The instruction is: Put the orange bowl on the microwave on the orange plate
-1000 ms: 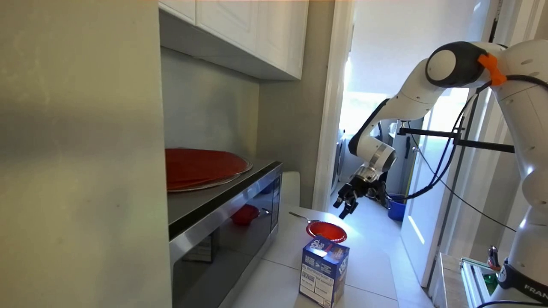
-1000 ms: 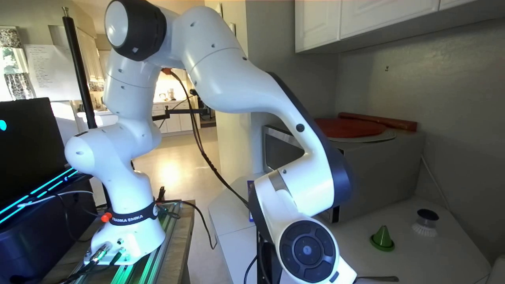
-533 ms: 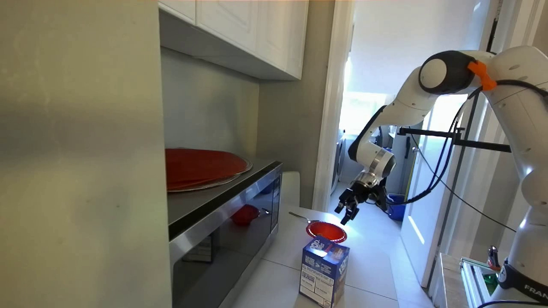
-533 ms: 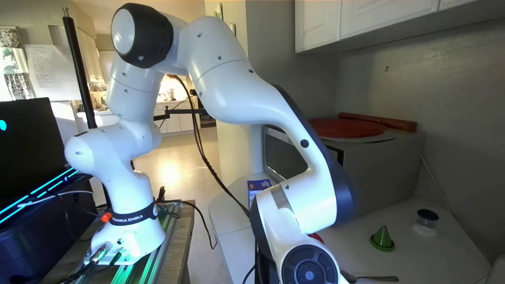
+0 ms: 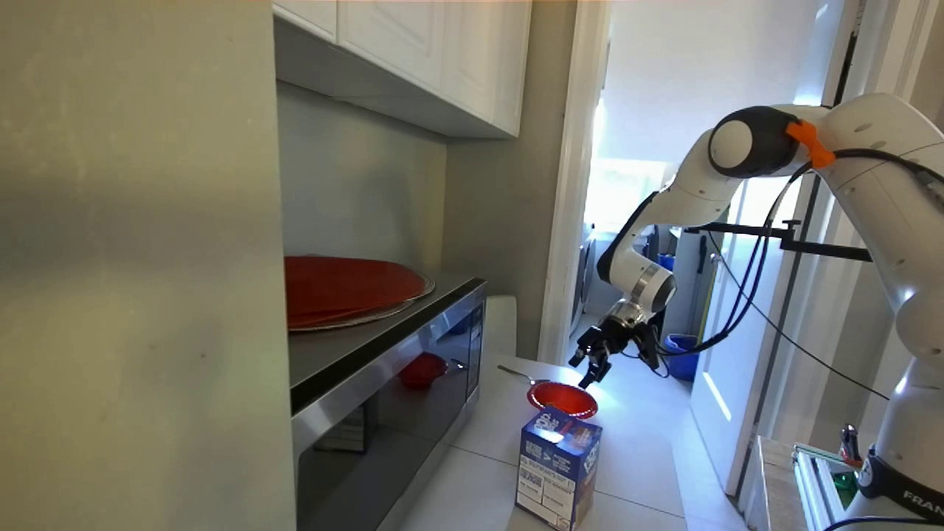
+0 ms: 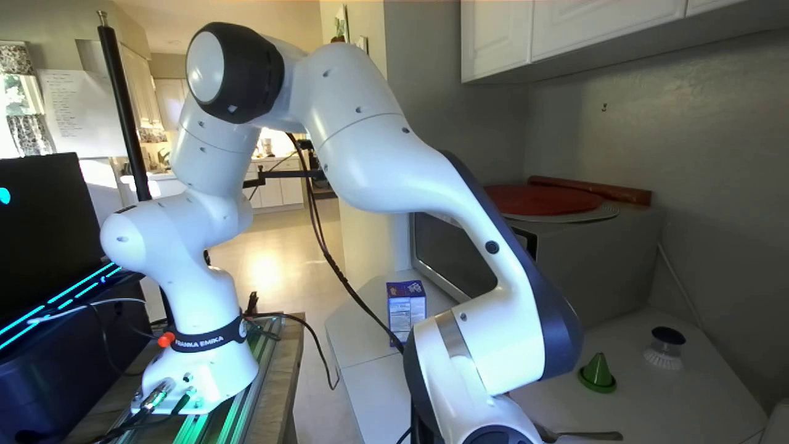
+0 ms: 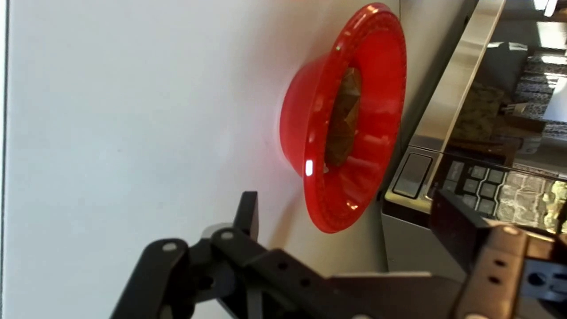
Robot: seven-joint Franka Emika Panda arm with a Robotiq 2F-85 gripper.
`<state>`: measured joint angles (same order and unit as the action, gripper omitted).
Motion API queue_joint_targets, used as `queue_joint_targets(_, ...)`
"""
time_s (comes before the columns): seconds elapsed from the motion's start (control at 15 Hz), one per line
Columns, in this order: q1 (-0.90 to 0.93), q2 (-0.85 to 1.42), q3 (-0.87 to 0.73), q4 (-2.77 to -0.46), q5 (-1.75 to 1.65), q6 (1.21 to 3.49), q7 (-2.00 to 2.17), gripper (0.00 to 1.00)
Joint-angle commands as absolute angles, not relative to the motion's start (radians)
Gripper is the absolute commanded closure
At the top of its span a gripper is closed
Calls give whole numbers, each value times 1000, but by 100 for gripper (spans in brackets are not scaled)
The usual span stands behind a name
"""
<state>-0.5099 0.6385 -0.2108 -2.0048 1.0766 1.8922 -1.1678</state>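
Gripper [image 5: 580, 373] has neared the red bowl [image 7: 374, 122] (just beyond its spread jaws).

Along the back edge of the white bench [image 6: 709, 401] a grey wall [image 6: 696, 123] rises to white wall cabinets [image 6: 592, 31], seen in both exterior views. Past the bench's end edge, in an exterior view, a white door frame [image 5: 573, 184] opens onto strong bluish-white light, with a white door [image 5: 737, 369] beyond the front edge. Off the front corner, in an exterior view, pale floor [image 6: 283, 246] shining warmly stretches to low white cabinets [image 6: 280, 191], and daylight shows in a window [image 6: 13, 95] with patterned curtains [image 6: 29, 134]
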Motion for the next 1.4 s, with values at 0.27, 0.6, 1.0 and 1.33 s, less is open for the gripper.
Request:
queue_joint_targets(0.27,-502,731,-195,-1927,1131,1841,-1169,17)
queue_joint_targets(0.6,-500,751,-192,-1915,1127,1842,-1165,58)
queue_joint_targets(1.0,-497,744,-199,-1924,1117,1845,-1163,98)
queue_joint_targets(1.33,-495,731,-203,-1939,1111,1846,-1167,100)
